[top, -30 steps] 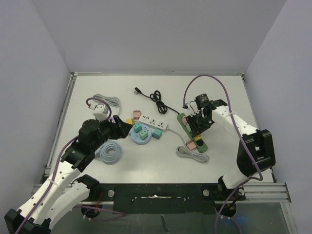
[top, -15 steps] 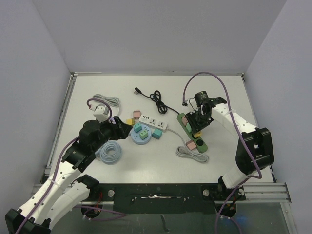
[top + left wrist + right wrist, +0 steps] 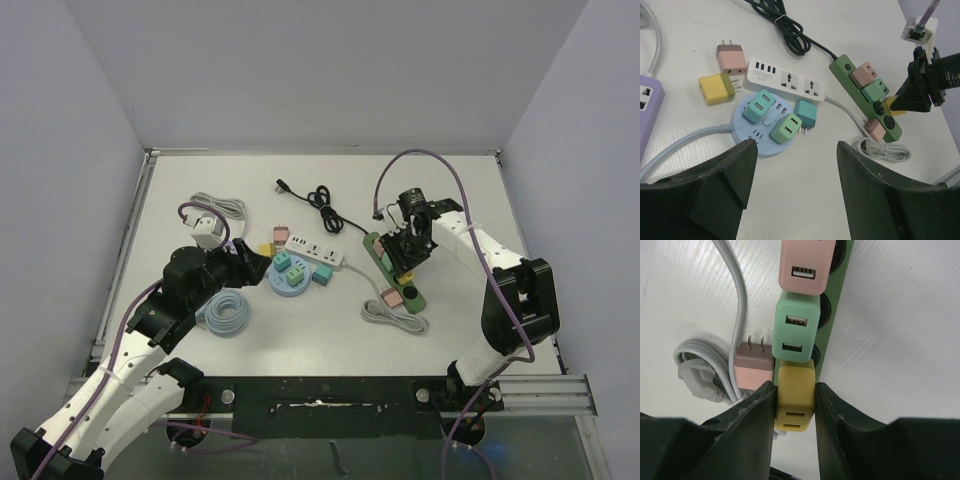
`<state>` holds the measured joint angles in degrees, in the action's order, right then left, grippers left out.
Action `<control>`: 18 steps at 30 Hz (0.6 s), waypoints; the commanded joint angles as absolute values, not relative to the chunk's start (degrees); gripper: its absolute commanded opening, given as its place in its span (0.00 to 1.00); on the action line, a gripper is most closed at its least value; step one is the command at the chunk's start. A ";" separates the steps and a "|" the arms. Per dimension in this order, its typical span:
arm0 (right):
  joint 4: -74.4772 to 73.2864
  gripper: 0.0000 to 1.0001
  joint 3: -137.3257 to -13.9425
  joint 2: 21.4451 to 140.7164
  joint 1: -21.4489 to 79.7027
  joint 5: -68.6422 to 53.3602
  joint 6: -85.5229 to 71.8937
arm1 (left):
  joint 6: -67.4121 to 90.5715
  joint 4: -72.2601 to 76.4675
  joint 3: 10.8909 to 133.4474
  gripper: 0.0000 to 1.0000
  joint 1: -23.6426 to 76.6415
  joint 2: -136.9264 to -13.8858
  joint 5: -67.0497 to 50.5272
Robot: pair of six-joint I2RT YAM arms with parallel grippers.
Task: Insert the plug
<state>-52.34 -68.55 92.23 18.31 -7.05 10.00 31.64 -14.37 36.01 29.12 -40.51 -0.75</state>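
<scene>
My right gripper (image 3: pixel 796 390) is shut on a yellow plug (image 3: pixel 796 399) and holds it over the green power strip (image 3: pixel 832 340), just below a green plug (image 3: pixel 797 325) and a pink plug (image 3: pixel 804 265) seated in it. In the top view the right gripper (image 3: pixel 408 248) is over the middle of the green strip (image 3: pixel 378 250). In the left wrist view the yellow plug (image 3: pixel 881 107) shows at the strip (image 3: pixel 847 67). My left gripper (image 3: pixel 795 165) is open and empty, hovering near the round blue socket hub (image 3: pixel 747 137).
A loose pink plug (image 3: pixel 754 370) lies beside the strip by the white power strip's coiled grey cable (image 3: pixel 700 375). A white power strip (image 3: pixel 785 82), loose yellow (image 3: pixel 715 89) and pink (image 3: pixel 731 57) plugs, a teal plug (image 3: pixel 806 114), a black cable (image 3: pixel 325 205) and a purple strip (image 3: pixel 647 97) lie around.
My right gripper has shifted slightly up the green strip with the yellow plug. The left arm has not moved.
</scene>
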 commanded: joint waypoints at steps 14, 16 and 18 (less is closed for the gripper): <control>-48.96 0.00 -70.14 96.60 17.84 -3.27 8.94 | 30.78 -11.29 36.33 0.63 28.83 -39.73 -1.10; -47.42 0.00 -69.82 96.36 17.80 -1.60 7.18 | 30.76 -11.33 36.41 0.63 28.83 -39.72 -1.11; -45.87 0.00 -69.56 96.24 17.67 -1.01 5.77 | 30.76 -11.33 36.47 0.63 28.81 -39.81 -1.12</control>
